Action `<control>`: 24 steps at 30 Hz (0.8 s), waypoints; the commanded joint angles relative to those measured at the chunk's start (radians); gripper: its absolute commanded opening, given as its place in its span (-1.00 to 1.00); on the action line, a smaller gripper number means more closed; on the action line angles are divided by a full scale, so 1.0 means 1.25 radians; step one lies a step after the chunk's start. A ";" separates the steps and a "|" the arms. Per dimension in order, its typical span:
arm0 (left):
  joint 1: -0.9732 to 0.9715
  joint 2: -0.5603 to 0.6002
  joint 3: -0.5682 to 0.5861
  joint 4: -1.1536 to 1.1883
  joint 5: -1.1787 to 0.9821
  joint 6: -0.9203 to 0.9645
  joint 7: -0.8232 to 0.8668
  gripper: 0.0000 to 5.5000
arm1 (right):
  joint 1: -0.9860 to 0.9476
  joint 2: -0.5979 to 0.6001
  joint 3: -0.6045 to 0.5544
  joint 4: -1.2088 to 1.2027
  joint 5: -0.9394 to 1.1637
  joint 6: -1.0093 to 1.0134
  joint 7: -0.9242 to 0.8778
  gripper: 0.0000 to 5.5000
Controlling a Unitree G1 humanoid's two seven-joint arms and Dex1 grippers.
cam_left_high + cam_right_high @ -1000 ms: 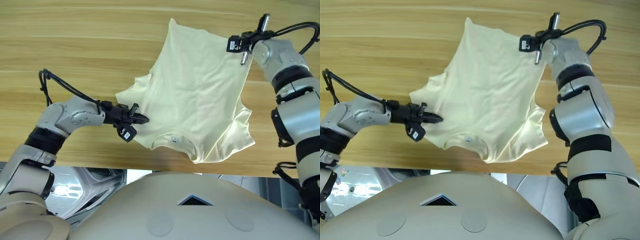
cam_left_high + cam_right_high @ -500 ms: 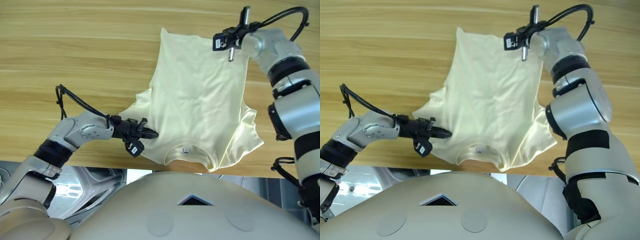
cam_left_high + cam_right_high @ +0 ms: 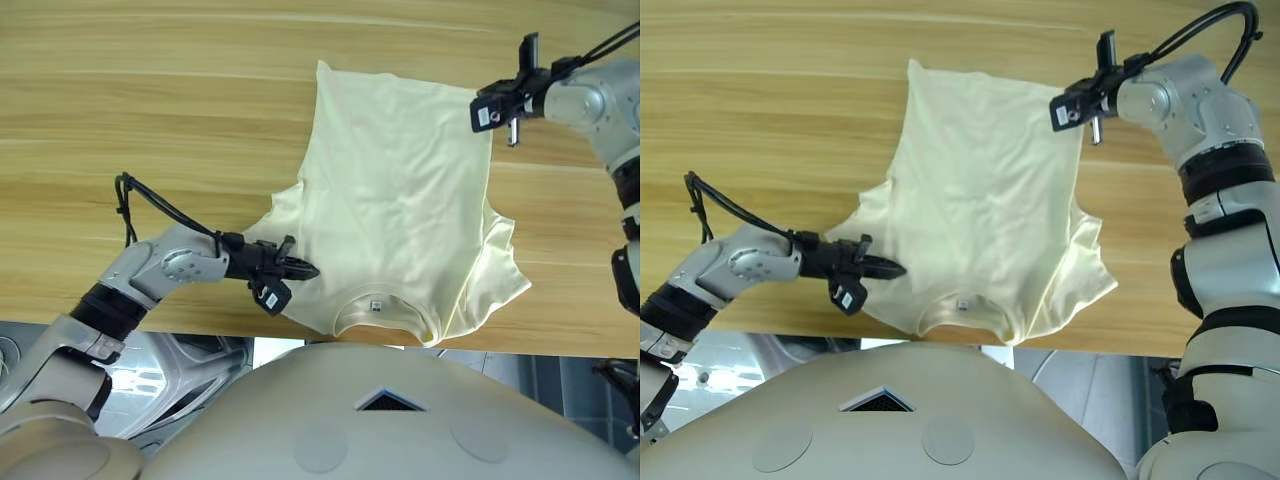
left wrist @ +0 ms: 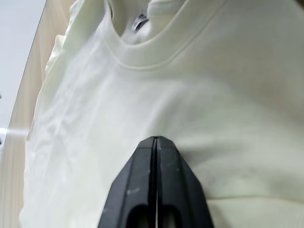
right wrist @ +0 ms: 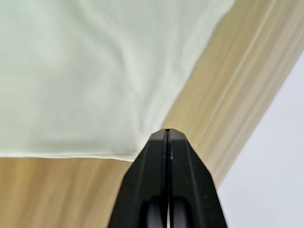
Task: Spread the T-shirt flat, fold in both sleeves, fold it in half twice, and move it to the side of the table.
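While the pale yellow T-shirt [image 3: 395, 210] lies face up on the wooden table [image 3: 150, 100], its collar [image 3: 385, 318] sits at the near edge and its hem lies farther out. The left gripper [image 3: 305, 269] is pressed closed, its fingers pinching the fabric at the left shoulder, just beside the collar. The right gripper [image 5: 166, 133] is likewise closed tight, nipping the puckered far right hem corner. Both sleeves lie rumpled.
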 commanded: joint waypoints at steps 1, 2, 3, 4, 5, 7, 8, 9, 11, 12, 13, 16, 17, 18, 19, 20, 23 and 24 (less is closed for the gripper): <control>0.010 0.014 0.015 0.007 0.030 0.026 -0.005 -0.99 | 0.007 0.031 0.011 0.051 -0.034 0.028 -0.030 -1.00; 0.014 0.015 0.016 0.006 0.031 0.025 -0.005 -0.99 | 0.008 0.041 0.020 0.071 -0.048 0.033 -0.041 -1.00; 0.017 0.016 0.017 0.006 0.031 0.024 -0.005 -0.99 | 0.008 0.051 0.027 0.089 -0.058 0.035 -0.050 -1.00; 0.020 0.017 0.017 0.007 0.032 0.023 -0.004 -0.99 | 0.008 0.063 0.035 0.110 -0.068 0.037 -0.059 -1.00; 0.021 0.018 0.017 0.007 0.033 0.022 -0.005 -0.99 | 0.008 0.072 0.040 0.128 -0.075 0.036 -0.067 -1.00; 0.025 0.019 0.022 0.004 0.032 0.022 -0.005 -0.99 | 0.005 0.095 0.046 0.173 -0.077 0.030 -0.082 -1.00; 0.027 0.020 0.026 0.001 0.030 0.022 -0.004 -0.99 | 0.001 0.105 0.046 0.196 -0.076 0.027 -0.090 -1.00; 0.031 0.022 0.030 -0.002 0.028 0.023 -0.004 -0.99 | -0.007 0.120 0.045 0.233 -0.076 0.030 -0.104 -1.00; 0.041 0.025 0.035 -0.006 0.026 0.023 -0.002 -0.99 | -0.030 0.148 0.048 0.304 -0.086 0.052 -0.151 -1.00; 0.046 0.027 0.035 -0.008 0.026 0.023 -0.002 -0.99 | -0.041 0.161 0.048 0.331 -0.087 0.060 -0.169 -1.00; 0.051 0.029 0.036 -0.010 0.028 0.024 -0.004 -0.99 | -0.055 0.174 0.042 0.354 -0.083 0.068 -0.190 -1.00; 0.067 0.038 0.034 -0.008 0.036 0.029 -0.010 -0.99 | -0.090 0.209 0.037 0.401 -0.081 0.097 -0.253 -1.00; 0.077 0.045 0.031 -0.001 0.042 0.028 -0.013 -0.99 | -0.099 0.222 0.036 0.411 -0.081 0.109 -0.274 -1.00; 0.093 0.052 0.026 0.007 0.053 0.027 -0.014 -0.99 | -0.106 0.237 0.037 0.420 -0.082 0.118 -0.295 -1.00; 0.106 0.058 0.021 0.013 0.061 0.026 -0.015 -0.99 | -0.112 0.250 0.037 0.426 -0.082 0.123 -0.311 -1.00; 0.118 0.062 0.018 0.014 0.068 0.025 -0.014 -0.99 | -0.116 0.259 0.037 0.431 -0.081 0.126 -0.322 -1.00; 0.134 0.054 0.012 0.019 0.082 0.031 0.001 -0.99 | -0.130 0.287 0.038 0.438 -0.081 0.122 -0.356 -1.00; 0.137 0.050 0.010 0.020 0.083 0.034 0.006 -0.99 | -0.134 0.293 0.039 0.440 -0.082 0.119 -0.363 -1.00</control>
